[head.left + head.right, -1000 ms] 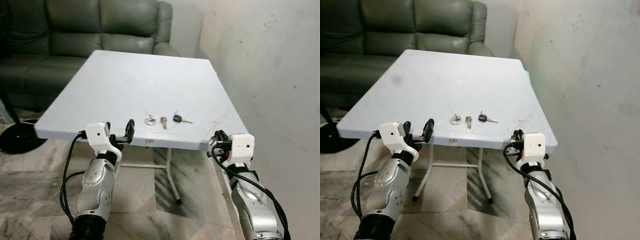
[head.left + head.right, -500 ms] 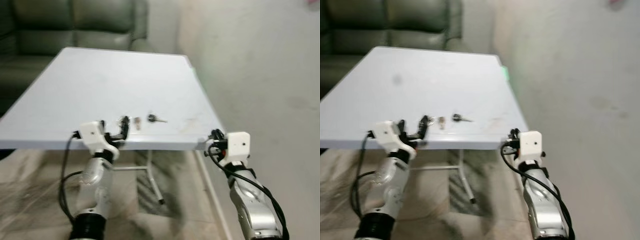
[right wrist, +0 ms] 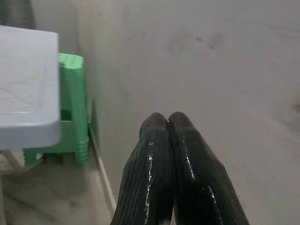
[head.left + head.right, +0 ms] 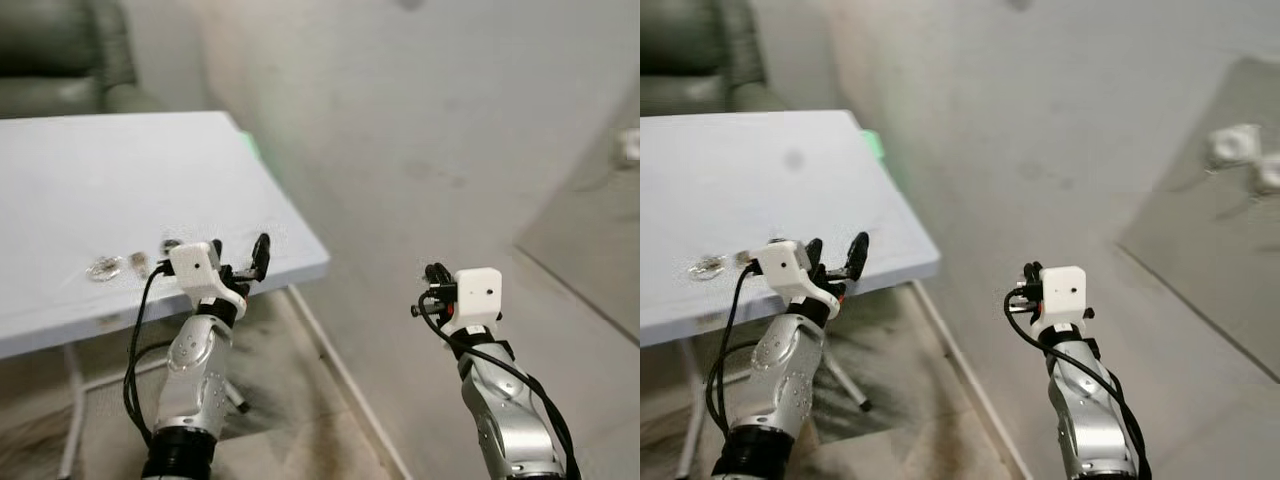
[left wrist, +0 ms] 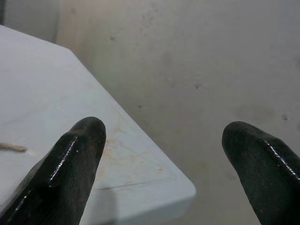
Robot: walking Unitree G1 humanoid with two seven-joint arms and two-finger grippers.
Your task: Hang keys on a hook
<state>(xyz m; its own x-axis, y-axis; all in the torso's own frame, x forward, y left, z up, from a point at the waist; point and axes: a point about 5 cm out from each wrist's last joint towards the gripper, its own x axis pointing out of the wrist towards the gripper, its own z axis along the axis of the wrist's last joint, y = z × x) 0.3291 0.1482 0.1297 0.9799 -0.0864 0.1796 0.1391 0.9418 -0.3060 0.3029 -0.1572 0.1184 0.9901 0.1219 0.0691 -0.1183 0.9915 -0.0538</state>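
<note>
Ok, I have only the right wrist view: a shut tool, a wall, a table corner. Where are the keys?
Observer: The keys lie on the white table, near its front edge, on the robot's left side.
Operator: Is the left tool holding something?
Observer: No. The left tool is open and empty, beside the keys.
Operator: And a hook?
Observer: A blurred white fixture is on the wall at right; I cannot tell if it is a hook.

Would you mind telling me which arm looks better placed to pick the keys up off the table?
The left. Its gripper, jaws open, hangs over the white table close beside the keys. The right gripper, jaws shut, is off past the table's corner, facing the wall.
</note>
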